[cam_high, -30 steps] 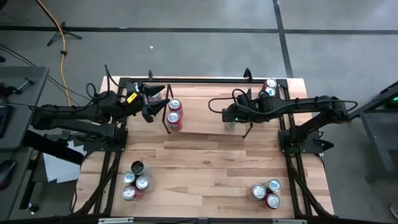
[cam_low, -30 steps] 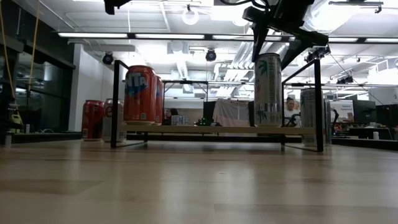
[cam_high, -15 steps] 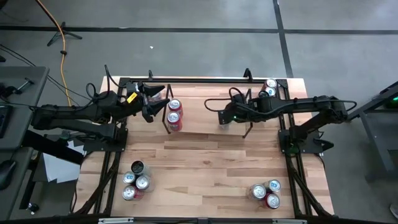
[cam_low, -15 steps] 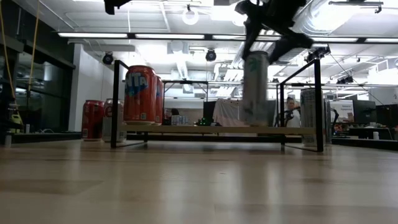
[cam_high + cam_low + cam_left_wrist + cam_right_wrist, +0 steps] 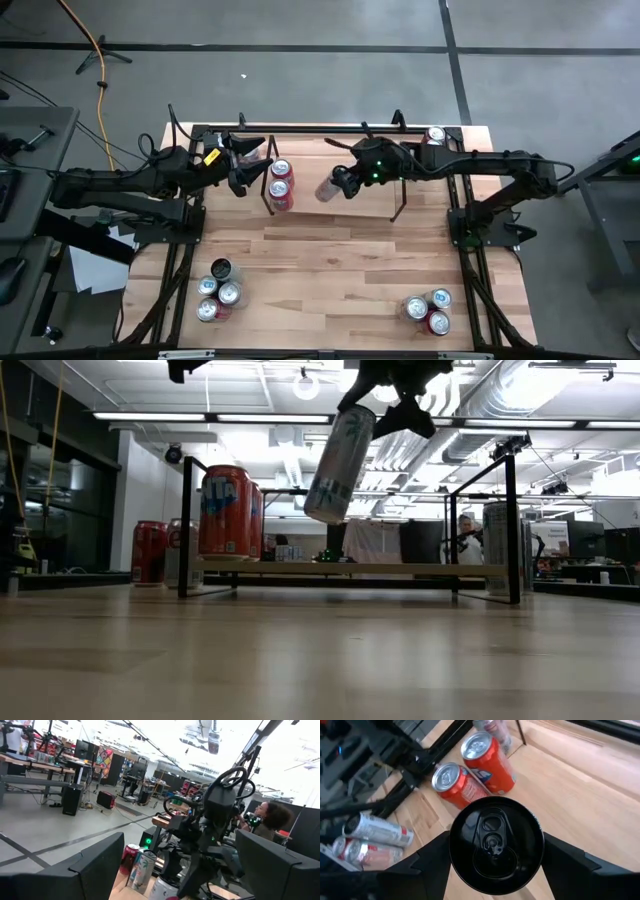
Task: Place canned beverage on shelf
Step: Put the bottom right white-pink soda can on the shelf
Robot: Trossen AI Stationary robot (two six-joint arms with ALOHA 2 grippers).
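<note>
The right claw (image 5: 343,184), gripping the slim can (image 5: 339,464), has swung it leftward over the shelf (image 5: 350,569), now tilted.

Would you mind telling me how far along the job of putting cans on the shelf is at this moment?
Done: two red cans stand on the shelf at its left end. In hand: the right tool holds a tall silver can tilted above the shelf's middle, not yet set down. The left tool waits open beside the shelf. Left: setting this can upright, then the can clusters at the table's near corners.
</note>
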